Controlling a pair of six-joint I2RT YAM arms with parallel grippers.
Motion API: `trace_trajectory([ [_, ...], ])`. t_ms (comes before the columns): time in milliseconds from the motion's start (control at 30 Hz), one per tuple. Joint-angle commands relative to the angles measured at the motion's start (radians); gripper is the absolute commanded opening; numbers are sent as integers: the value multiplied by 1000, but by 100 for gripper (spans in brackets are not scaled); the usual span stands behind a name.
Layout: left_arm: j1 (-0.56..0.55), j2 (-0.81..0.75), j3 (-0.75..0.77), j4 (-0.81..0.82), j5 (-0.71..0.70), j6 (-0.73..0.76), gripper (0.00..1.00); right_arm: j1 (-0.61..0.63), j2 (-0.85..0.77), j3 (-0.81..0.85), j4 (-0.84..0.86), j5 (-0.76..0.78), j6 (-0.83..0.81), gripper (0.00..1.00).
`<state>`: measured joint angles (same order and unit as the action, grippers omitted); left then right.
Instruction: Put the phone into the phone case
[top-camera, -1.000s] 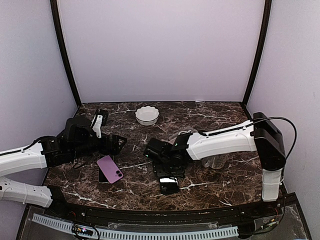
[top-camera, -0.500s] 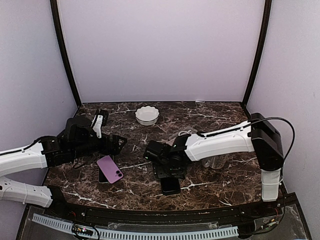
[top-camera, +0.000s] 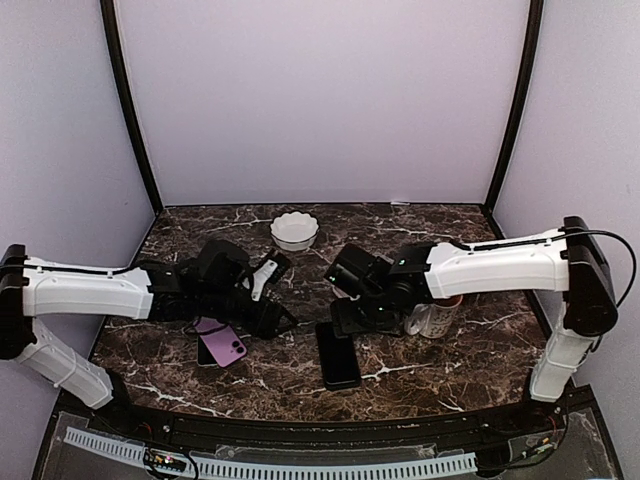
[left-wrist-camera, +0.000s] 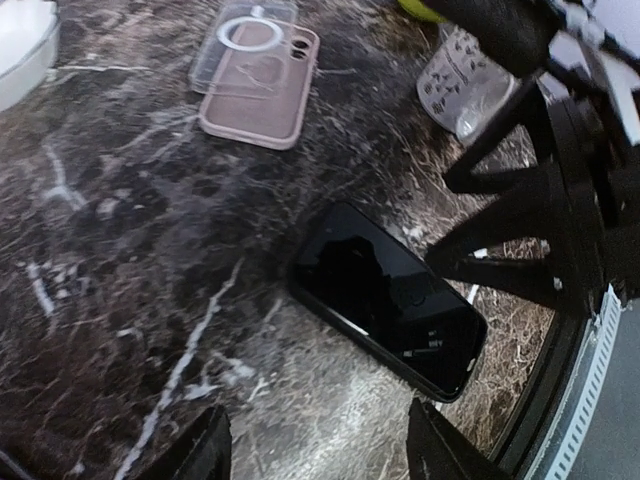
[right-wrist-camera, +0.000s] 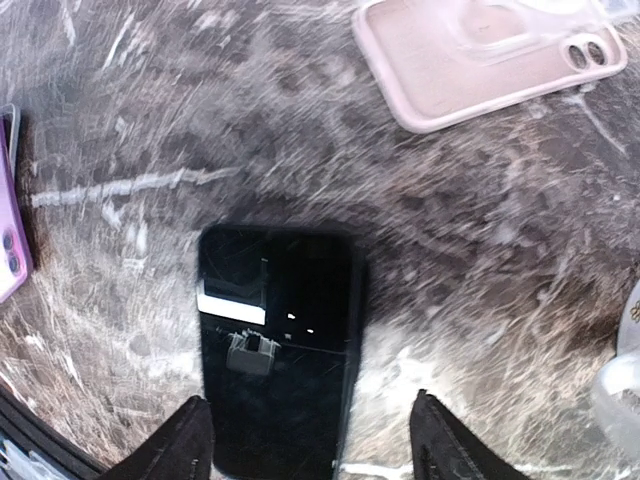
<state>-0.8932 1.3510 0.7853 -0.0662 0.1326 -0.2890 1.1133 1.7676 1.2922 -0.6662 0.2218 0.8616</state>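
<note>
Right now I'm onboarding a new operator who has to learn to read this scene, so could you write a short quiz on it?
1. True or false: the black phone already sits inside the pink case.
2. Multiple choice: what does the right gripper hold? A) the black phone B) the pink case C) nothing
3. Fill in the blank: the white bowl stands close to the ___ edge of the table (near or far).

Key
1. False: the phone lies bare on the table, apart from the case.
2. C: the gripper is open over the phone, gripping nothing.
3. far
</note>
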Motion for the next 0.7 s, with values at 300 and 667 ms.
trace_trajectory([
  [300,-44,402,314,-98,155,72,37,-83,-46,-209,279,-150,-79,56],
  [667,-45,563,454,-268,169,112,24,-93,-33,-272,340,-157,-67,52],
])
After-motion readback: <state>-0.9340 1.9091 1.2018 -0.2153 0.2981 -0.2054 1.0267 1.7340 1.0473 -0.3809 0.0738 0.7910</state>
